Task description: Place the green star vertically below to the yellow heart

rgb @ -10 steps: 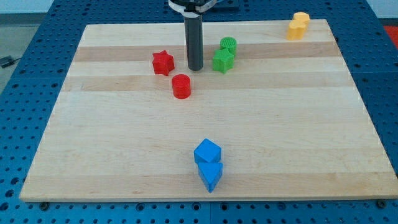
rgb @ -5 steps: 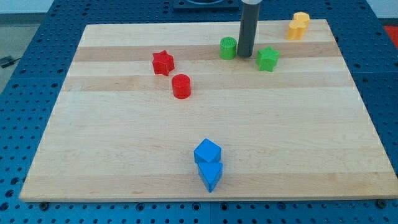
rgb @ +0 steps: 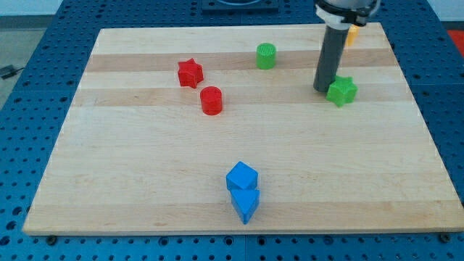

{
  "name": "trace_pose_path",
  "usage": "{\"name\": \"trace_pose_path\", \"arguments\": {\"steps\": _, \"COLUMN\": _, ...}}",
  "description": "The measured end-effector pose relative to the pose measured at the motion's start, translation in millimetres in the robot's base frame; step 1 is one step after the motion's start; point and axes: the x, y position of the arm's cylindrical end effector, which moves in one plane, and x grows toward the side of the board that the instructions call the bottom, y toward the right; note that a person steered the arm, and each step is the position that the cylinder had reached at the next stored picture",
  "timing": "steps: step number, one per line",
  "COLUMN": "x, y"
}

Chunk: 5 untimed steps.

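Note:
The green star [rgb: 341,91] lies on the wooden board [rgb: 145,167] at the view's right. My tip [rgb: 322,88] stands just left of the star, touching or nearly touching it. The rod rises from there and hides most of the yellow blocks [rgb: 353,32] at the view's top right corner; only a sliver of yellow shows, so the heart's shape cannot be made out. The star sits below that yellow spot, slightly left of it.
A green cylinder [rgb: 266,56] sits at top centre. A red star [rgb: 190,72] and a red cylinder [rgb: 211,100] lie at the upper left. Two blue blocks [rgb: 242,190] touch each other near the bottom edge.
My tip has swept from beside the green cylinder to the right and a little down, pushing the green star away from the cylinder toward the right side. The other blocks have not moved.

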Motion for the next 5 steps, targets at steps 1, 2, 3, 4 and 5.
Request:
{"name": "trace_pose_path", "arguments": {"steps": 1, "x": 4.2, "y": -2.8}}
{"name": "trace_pose_path", "arguments": {"steps": 2, "x": 12.6, "y": -30.8}}
{"name": "trace_pose_path", "arguments": {"steps": 3, "x": 24.8, "y": -33.7}}
{"name": "trace_pose_path", "arguments": {"steps": 4, "x": 26.3, "y": -2.0}}
{"name": "trace_pose_path", "arguments": {"steps": 5, "x": 26.4, "y": 25.9}}
